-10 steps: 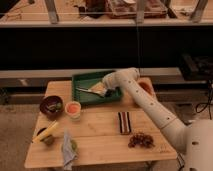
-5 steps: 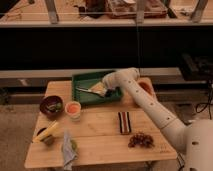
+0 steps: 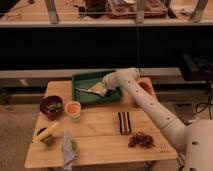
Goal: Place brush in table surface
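Note:
The brush lies in the green tray at the back of the light-wood table surface. Its thin pale handle points left and its tan bristle head is to the right. My gripper is above the tray at the brush's head end, at the end of my white arm, which reaches in from the right. The gripper's body hides part of the bristle head.
A dark striped block and a cluster of dark pieces lie at the right of the table. A dark bowl, a cup with orange contents, a banana and a crumpled cloth are at the left.

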`<state>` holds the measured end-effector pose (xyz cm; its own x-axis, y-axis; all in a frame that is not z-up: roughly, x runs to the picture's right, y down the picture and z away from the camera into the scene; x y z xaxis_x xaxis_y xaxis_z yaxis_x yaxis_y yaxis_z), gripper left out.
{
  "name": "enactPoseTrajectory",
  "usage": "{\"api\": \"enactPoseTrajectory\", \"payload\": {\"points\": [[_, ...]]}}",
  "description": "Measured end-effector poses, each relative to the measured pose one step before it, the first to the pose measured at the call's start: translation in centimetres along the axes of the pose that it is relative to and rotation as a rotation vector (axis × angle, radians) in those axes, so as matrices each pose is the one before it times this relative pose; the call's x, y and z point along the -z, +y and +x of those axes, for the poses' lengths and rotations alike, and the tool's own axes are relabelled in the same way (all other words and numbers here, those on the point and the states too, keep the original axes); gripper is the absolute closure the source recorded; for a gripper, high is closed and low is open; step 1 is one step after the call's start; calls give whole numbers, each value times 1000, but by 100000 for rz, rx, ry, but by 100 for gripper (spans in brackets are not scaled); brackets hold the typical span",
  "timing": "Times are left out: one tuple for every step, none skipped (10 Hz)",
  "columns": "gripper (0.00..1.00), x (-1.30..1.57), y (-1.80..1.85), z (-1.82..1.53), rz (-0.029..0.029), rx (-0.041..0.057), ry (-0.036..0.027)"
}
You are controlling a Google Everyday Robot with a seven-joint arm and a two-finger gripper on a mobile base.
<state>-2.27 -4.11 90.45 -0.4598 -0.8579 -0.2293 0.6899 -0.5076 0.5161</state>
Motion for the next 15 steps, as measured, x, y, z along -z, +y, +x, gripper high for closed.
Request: {"api": "enactPoseTrajectory", "payload": {"points": [[20,97,209,217,-491,1745,-1641],[20,33,206,1020,-226,5390,-3369],[20,44,266,1019,-93,5149,-2991],[20,595,744,1964,-329,8105,-4587],[20,983,1212,1859,33,9430,-6173],[20,467,680,1320,1055,8321,-5395],[20,232,282,1279,2779,7684,-3985],[20,154,235,152,2394,2829,-3427],[20,-116,-196,-53,2517,625,-2373],[20,-547,-385,-175,1925,348,-1598],[20,-1360,-1011,-49,2711,1356,-2620],[20,-1667,-1042,-101,1895,1104,-2331],[20,-1486,-742,-372,637,169,-2235],[20,-1908,-989,-284,214,197,-2428],[20,-2020,-1020,-216,-1563,-525,-2284]]}}
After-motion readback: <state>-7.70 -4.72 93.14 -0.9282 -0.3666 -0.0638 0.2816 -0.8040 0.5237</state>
